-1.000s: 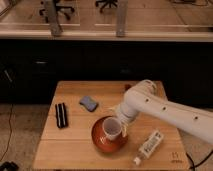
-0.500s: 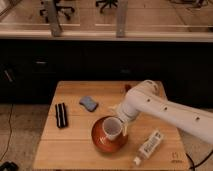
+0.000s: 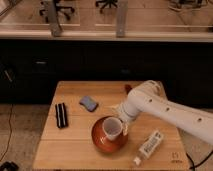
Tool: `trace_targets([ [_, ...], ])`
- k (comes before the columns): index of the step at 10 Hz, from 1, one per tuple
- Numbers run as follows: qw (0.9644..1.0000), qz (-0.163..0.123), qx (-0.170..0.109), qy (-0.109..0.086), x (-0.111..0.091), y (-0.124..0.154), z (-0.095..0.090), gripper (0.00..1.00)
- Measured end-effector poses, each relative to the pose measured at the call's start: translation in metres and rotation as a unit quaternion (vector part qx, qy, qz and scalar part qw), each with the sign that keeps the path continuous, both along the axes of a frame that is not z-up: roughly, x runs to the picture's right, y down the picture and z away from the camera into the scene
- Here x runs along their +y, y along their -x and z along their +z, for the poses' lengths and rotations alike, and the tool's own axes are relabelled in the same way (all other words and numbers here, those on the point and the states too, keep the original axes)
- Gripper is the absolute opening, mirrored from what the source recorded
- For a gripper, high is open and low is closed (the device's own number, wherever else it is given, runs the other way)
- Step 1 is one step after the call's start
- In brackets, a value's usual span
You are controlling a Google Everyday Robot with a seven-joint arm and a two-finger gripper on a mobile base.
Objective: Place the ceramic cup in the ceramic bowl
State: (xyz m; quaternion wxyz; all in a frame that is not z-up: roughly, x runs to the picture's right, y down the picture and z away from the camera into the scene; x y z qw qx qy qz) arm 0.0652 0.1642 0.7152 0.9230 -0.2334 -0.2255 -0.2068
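Almost nothing has moved since the earlier frames: the ceramic cup (image 3: 112, 128) stays at the same place over the ceramic bowl (image 3: 102, 142), and the arm keeps the same pose. The jaws of the gripper (image 3: 122, 123) are apart, not clamped on the cup; the gripper is at the right side of the cup, touching or very near its rim. The white cup is tilted, with its opening toward the camera, inside the outline of the orange-red bowl. The white arm (image 3: 165, 107) comes from the lower right. On the wooden table (image 3: 70, 155) a white bottle (image 3: 149, 146) lies right of the bowl, a blue-grey pad (image 3: 89, 103) lies behind it, and a black bar-shaped object (image 3: 61, 115) is at the left
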Motion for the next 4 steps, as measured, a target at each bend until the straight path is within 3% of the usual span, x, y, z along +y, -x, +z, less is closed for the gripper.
trace_targets([
  [4,0.9999,0.009,-0.002,-0.007,-0.0029,-0.0035,0.0016,0.8],
])
